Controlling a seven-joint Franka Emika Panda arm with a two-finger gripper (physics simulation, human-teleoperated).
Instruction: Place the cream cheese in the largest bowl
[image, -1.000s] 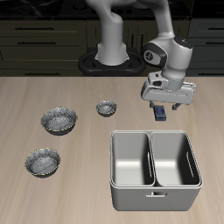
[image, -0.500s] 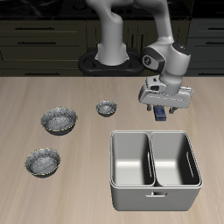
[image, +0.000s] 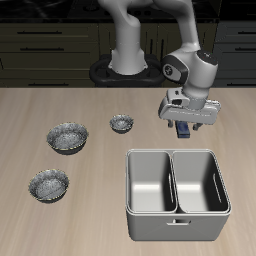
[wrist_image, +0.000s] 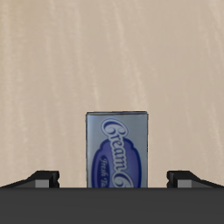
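The cream cheese (image: 184, 130) is a small dark-blue box lying flat on the table, just behind the steel bin. My gripper (image: 186, 119) hangs right above it, open and empty. In the wrist view the box (wrist_image: 118, 144) lies between my two fingertips (wrist_image: 42, 178), which stand wide apart, with the gripper (wrist_image: 112, 180) centred over it. The largest bowl (image: 67, 137), speckled grey and white with a dark outside, sits far across the table from the box. It looks the broadest of the three bowls.
A two-compartment steel bin (image: 178, 193) stands near the front edge. A near-equal speckled bowl (image: 49, 184) sits in front of the largest bowl. A clearly smaller one (image: 121, 123) lies between the largest bowl and the gripper.
My gripper has shifted slightly sideways and down over the cream cheese. The box and bowls have not moved.
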